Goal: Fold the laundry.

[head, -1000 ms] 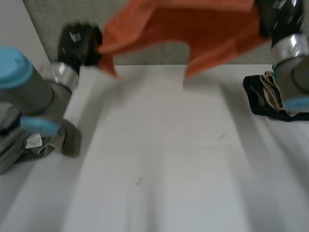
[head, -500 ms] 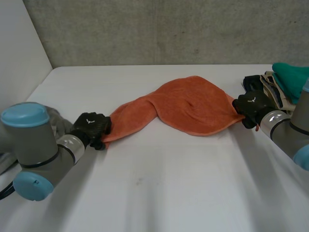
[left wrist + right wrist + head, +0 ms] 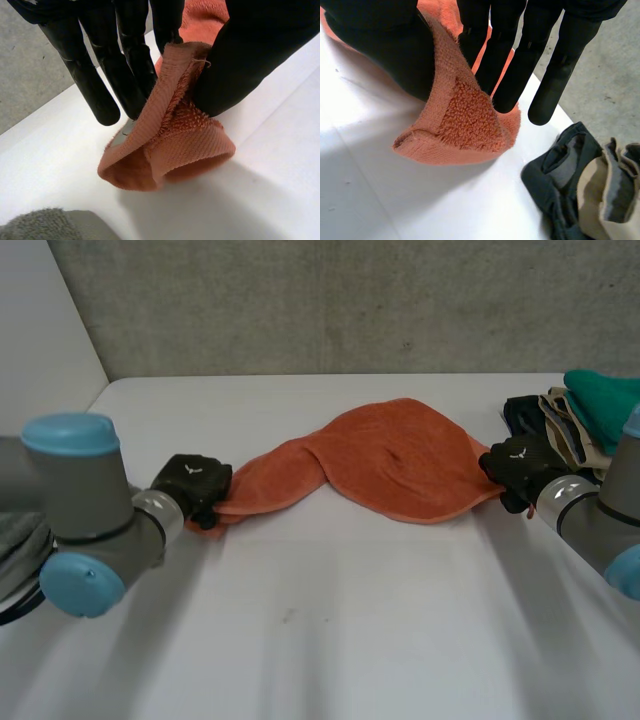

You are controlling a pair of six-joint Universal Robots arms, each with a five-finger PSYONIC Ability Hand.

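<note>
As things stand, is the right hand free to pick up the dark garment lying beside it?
Probably not yet: the right hand pinches a corner of the orange towel. The dark garment lies close beside it, with nothing between them.

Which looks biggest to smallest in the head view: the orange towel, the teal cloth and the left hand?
1. orange towel, clearly the largest.
2. teal cloth and left hand: they look about alike, and the cloth is partly out of view, so unranked.
</note>
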